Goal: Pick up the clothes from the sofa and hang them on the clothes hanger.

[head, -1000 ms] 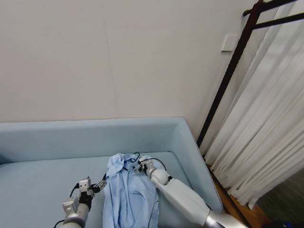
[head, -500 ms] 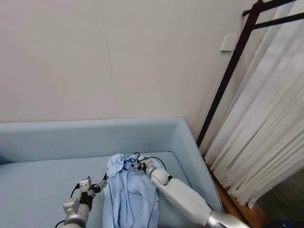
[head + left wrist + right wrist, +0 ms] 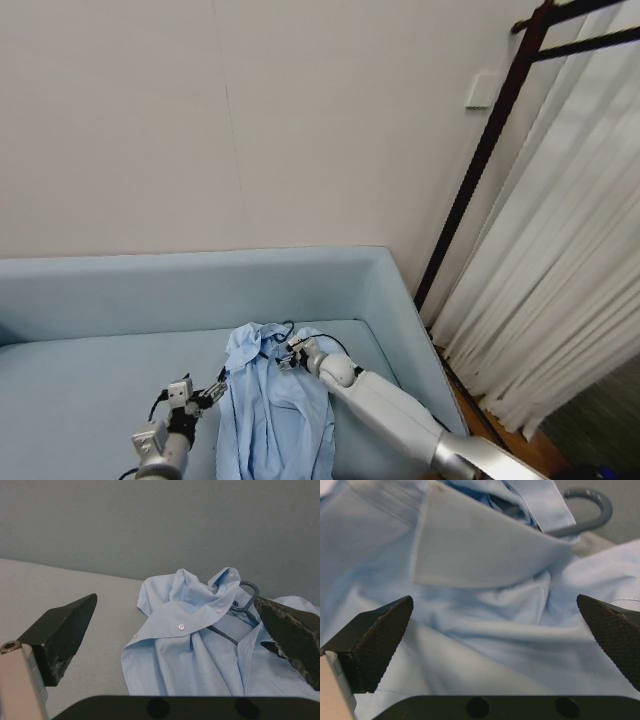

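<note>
A light blue shirt (image 3: 270, 405) lies crumpled on the pale blue sofa (image 3: 90, 380), still on a grey hanger whose hook (image 3: 248, 591) sticks out at the collar. My right gripper (image 3: 289, 351) hovers open right over the collar (image 3: 480, 550), its dark fingers (image 3: 375, 637) spread on either side of the cloth, with the hook (image 3: 592, 507) just beyond. My left gripper (image 3: 208, 392) stands open beside the shirt's left edge, facing the collar (image 3: 195, 615), with nothing between its fingers (image 3: 62, 632).
A dark clothes rack (image 3: 482, 150) stands to the right of the sofa, its bars at the top right. White curtains (image 3: 560, 280) hang behind it. The sofa's backrest (image 3: 200, 285) and right armrest (image 3: 400, 320) close in the seat; the seat's left part is bare.
My left arm has barely moved beside the shirt. The right gripper has barely shifted at the collar. The shirt lies as before.
</note>
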